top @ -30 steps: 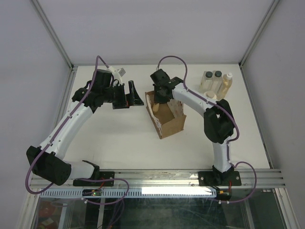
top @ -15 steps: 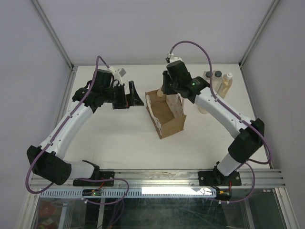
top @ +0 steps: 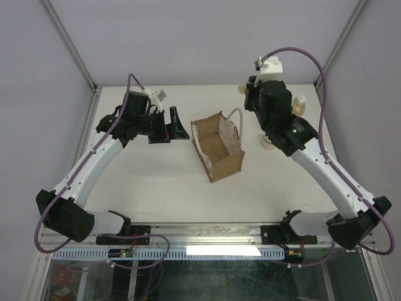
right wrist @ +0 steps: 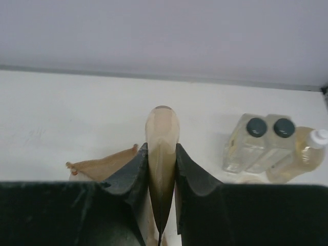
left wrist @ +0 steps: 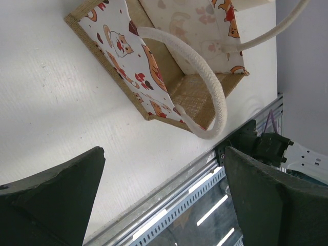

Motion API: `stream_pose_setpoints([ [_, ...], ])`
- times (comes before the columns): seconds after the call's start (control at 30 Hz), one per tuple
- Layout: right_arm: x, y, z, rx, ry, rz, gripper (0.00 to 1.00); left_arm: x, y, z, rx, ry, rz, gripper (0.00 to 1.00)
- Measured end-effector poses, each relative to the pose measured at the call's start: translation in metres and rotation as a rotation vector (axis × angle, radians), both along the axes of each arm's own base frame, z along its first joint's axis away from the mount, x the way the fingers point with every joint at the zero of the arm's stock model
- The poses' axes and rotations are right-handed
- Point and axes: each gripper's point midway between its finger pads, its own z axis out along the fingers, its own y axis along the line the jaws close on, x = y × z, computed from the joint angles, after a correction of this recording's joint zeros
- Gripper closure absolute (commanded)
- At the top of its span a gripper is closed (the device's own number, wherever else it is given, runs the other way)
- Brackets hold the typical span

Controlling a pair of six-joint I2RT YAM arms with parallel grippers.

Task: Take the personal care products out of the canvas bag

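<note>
The canvas bag stands open at the table's middle, and its visible inside is part brown, part white cat-printed fabric. It also shows in the left wrist view with its cream handle. My right gripper is shut on the whitish bottle and holds it above the table to the right of the bag; from above the gripper has the bottle's pale end to its left. Two clear black-capped bottles and the amber bottle stand at the back right. My left gripper is open and empty, left of the bag.
From above, my right arm hides the clear bottles and only the amber bottle shows beside it. Walls close off the table on the left, back and right. A metal rail runs along the near edge.
My right gripper has lifted the whitish bottle out of the bag and carried it up and to the right, toward the standing bottles. The left arm has not moved.
</note>
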Motion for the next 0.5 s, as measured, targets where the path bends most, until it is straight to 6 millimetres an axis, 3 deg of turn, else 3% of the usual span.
stream_pose_setpoints([
  [0.1,-0.001,-0.027,0.014,-0.040,-0.073,-0.094,1.00,0.000,0.000,0.000,0.000,0.000,0.000,0.01],
  [0.23,0.001,-0.065,0.012,-0.092,-0.093,-0.236,1.00,0.000,0.000,0.000,0.000,0.000,0.000,0.01],
  [0.5,-0.003,-0.164,-0.035,-0.104,0.020,-0.511,1.00,0.000,0.000,0.000,0.000,0.000,0.000,0.01],
])
